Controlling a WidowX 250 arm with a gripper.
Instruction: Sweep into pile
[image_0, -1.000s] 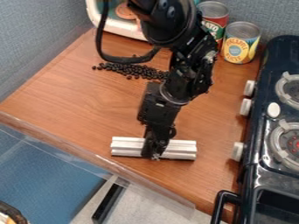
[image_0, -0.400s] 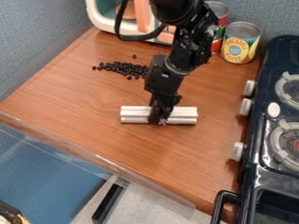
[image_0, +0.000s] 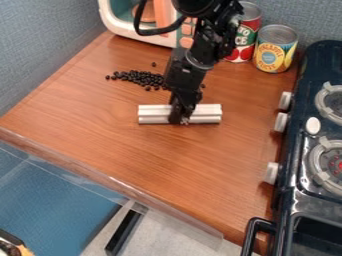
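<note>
Silver bar (image_0: 208, 114) and pincer (image_0: 179, 118) shifted up the table (image_0: 100, 135), toward the toy microwave (image_0: 124, 26). Bar lies crosswise, pinched near its middle by the pincer, probably so its long side pushes evenly. Black beads (image_0: 139, 78) sit just beyond, scattered in a band with strays; bar likely stays short of them to line up first. Cans (image_0: 274, 49) stand behind, stove (image_0: 294, 165) at right, both out of the likely sweep.

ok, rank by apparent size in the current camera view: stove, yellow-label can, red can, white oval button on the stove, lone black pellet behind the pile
Stove
Yellow-label can, red can: unsure, arm hides part of red
White oval button
Lone black pellet
</note>
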